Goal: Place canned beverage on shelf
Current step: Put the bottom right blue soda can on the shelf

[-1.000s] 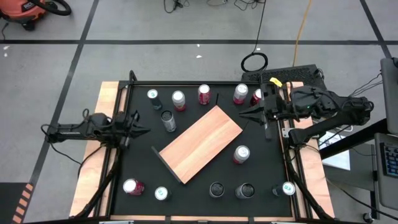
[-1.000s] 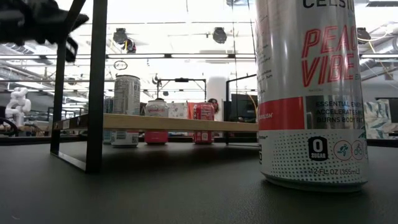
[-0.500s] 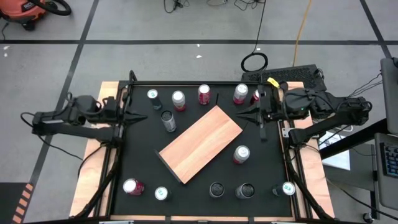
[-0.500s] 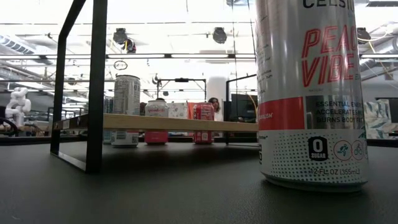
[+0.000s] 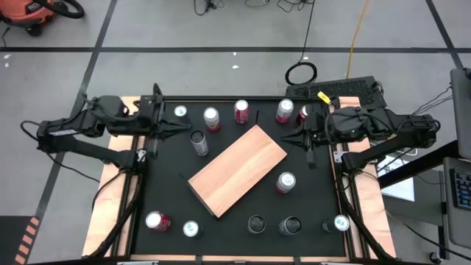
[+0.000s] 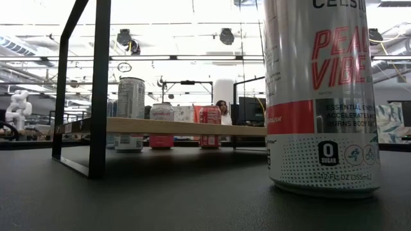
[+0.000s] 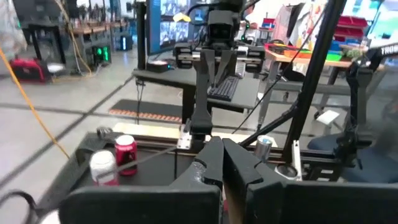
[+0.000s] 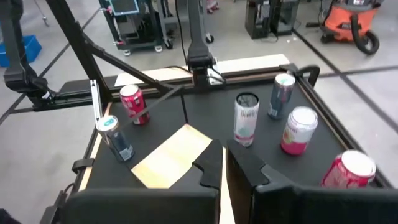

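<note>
both end effectors, left (image 5: 179, 129) and right (image 5: 285, 137), closed, pointing inward.

- Shelf (image 5: 237, 170): light-brown wood, thin black edge and legs.
- Table (image 5: 316, 195): black.
- Can at 12 o'clock (image 5: 241, 111): red.
- Nearest can in low view (image 6: 321, 96): white, red lettering and band, dotted base.

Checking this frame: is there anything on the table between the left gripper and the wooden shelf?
Yes. In the high view one upright can stands between the left gripper, shut, and the shelf; the rest is bare black tabletop.
</note>
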You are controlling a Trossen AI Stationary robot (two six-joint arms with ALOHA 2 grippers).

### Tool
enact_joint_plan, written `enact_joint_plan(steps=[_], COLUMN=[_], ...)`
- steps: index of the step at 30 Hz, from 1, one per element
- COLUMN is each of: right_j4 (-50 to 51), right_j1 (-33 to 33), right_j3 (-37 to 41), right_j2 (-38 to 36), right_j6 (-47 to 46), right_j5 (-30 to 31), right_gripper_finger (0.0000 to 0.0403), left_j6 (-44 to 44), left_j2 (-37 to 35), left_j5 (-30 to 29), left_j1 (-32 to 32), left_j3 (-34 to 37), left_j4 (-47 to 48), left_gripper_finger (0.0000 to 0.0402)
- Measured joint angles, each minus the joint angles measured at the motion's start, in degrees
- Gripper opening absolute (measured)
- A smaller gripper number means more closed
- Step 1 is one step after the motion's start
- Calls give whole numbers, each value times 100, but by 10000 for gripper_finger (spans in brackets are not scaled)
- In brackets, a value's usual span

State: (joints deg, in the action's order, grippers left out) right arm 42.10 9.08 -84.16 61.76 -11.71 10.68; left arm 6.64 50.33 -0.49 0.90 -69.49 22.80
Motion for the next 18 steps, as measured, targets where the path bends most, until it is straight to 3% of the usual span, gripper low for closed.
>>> enact_joint_plan(steps=[11,18], right_j4=[174,126], right_j1=[0,0], right_j3=[0,0], right_j2=[0,81], right_j6=[-918,-1164], right_j5=[0,0], right_gripper_finger=[0,0], left_j6=[225,830], left_j2=[446,586], left_j5=[0,223], left_j1=[-1,1], left_j3=[-4,-4], left_j4=[-438,-492], left_gripper_finger=[0,0])
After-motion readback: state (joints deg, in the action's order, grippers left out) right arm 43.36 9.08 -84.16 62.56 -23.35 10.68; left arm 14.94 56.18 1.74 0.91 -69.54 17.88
